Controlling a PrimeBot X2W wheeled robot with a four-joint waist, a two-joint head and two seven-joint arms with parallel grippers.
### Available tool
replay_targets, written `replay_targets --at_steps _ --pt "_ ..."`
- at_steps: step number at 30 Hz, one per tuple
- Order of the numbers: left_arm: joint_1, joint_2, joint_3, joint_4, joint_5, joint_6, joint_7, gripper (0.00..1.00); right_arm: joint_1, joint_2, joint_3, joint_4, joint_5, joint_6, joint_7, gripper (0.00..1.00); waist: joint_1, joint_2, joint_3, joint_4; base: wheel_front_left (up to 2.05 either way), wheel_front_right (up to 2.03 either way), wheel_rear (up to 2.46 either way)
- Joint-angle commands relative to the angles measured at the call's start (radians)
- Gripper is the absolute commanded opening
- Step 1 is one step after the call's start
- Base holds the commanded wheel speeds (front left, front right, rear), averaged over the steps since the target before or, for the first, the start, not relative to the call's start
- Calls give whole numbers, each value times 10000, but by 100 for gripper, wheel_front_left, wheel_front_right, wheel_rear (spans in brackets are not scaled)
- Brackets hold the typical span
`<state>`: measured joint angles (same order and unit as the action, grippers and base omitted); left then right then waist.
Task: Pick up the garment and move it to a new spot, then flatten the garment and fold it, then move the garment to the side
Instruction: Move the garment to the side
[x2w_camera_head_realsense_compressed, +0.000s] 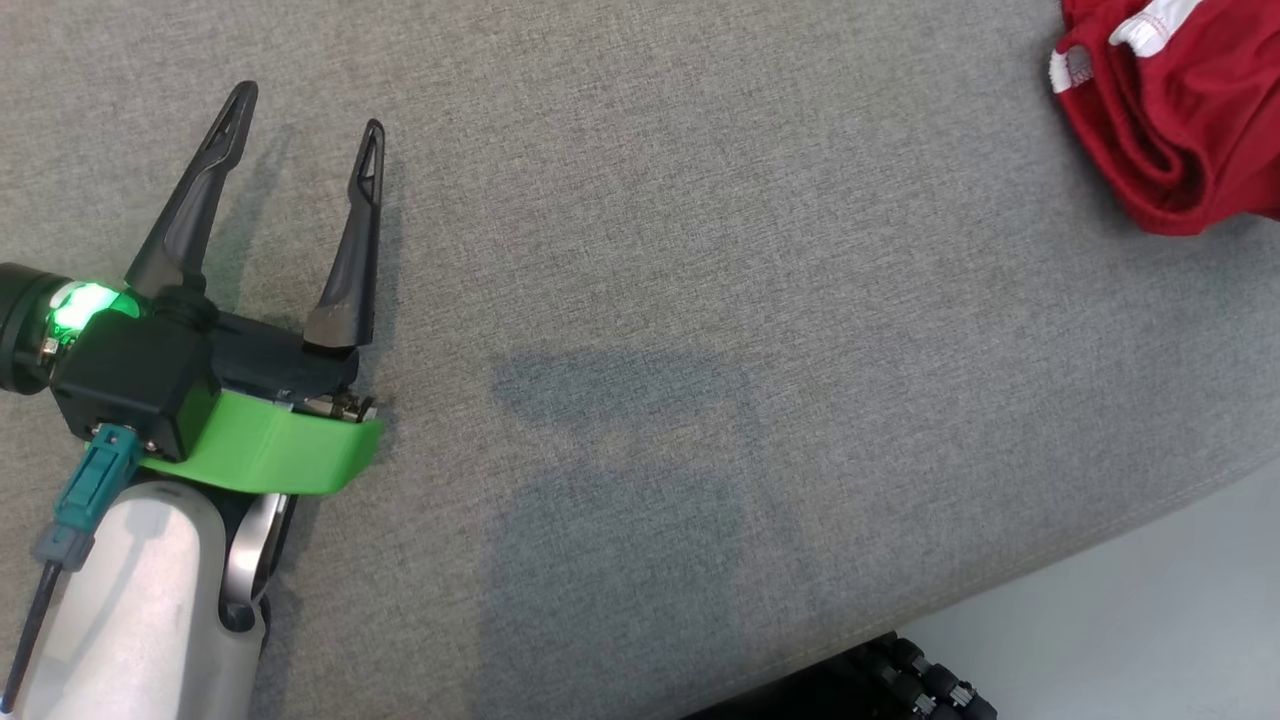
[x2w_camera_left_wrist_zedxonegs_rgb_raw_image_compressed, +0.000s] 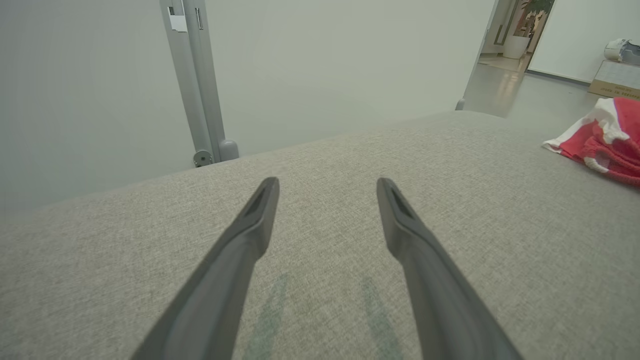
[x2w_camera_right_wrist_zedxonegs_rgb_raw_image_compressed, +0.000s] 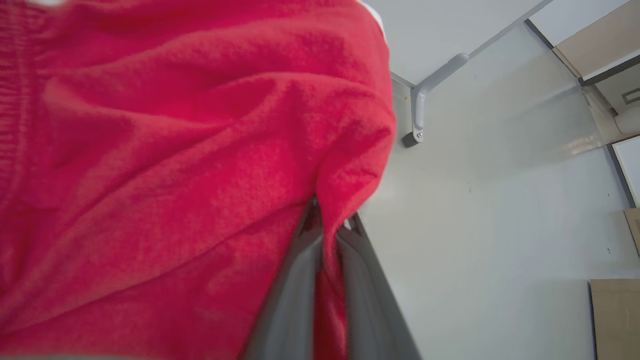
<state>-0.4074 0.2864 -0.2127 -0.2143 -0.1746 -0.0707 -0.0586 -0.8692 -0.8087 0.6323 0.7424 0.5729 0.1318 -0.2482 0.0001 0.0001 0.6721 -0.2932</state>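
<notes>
I judge the job to be at its first step. The red garment (x2w_camera_head_realsense_compressed: 1170, 110) is a crumpled heap at the far right corner of the grey cloth-covered surface (x2w_camera_head_realsense_compressed: 700, 300), with white trim showing among the folds. Nothing is flattened or folded yet, so the move to a new spot, the smoothing, the fold and the final shift to the side are all left to do.

My right gripper (x2w_camera_right_wrist_zedxonegs_rgb_raw_image_compressed: 332, 215) is clamped on the garment. In the right wrist view a ridge of red knit runs down between the two closed fingers, and the rest of the cloth bulges away to the left. The heap still lies on the surface.

My left gripper (x2w_camera_head_realsense_compressed: 308, 110) sits at the near left with its fingers spread wide and nothing between them, low over bare grey cloth. The garment lies well apart from it, far off to its right.
</notes>
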Motion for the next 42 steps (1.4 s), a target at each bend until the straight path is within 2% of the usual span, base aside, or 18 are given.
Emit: replay_targets --at_steps 1,3,4,5,10,13,16,20,25,33,42 --pt "-176 80 12 -15 78 -12 6 100 -122 123 -35 64 63 -20 -37 0 -1 -1 69 18 0 0 0" --pt "-150 103 15 -19 78 28 25 100 -156 285 -138 340 123 -20 -59 52 -1 -1 82 49 0 0 0" --pt "-140 110 18 -11 69 41 22 100 -172 374 -206 426 171 -20 -82 91 -1 -1 80 60 0 0 0" --pt "-121 108 15 3 57 56 11 100 -183 469 -290 506 212 -20 -101 100 -1 -1 63 68 0 0 0" --pt "41 96 20 142 -30 132 -73 100 0 781 -1002 774 207 -21 -171 100 -1 -1 -210 61 0 0 0" --pt "139 30 -2 255 -81 194 -180 100 210 1023 -2017 345 28 -20 -185 100 -1 -1 -496 38 0 0 0" --pt "266 -64 -23 455 -183 236 -325 100 769 1393 -3492 -551 -299 -20 -188 100 -1 -1 -884 55 0 0 0" --pt "427 -228 -31 747 -327 329 -541 100 1805 2277 -5396 -2091 -965 -20 -191 100 -1 -1 -1464 174 0 0 0" --pt "721 -410 9 1122 -525 473 -777 100 3038 3664 -6687 -3879 -1865 -18 -192 100 -1 -1 -2107 459 0 0 0" --pt "1301 -701 118 1569 -824 791 -1149 100 4227 5552 -6700 -5664 -2578 -18 -194 100 -1 -1 -2875 1186 0 0 0" --pt "1667 -954 330 1976 -1178 986 -1505 100 4866 6227 -6057 -6206 -3073 -18 -174 100 -1 -1 -3486 2063 0 0 0"
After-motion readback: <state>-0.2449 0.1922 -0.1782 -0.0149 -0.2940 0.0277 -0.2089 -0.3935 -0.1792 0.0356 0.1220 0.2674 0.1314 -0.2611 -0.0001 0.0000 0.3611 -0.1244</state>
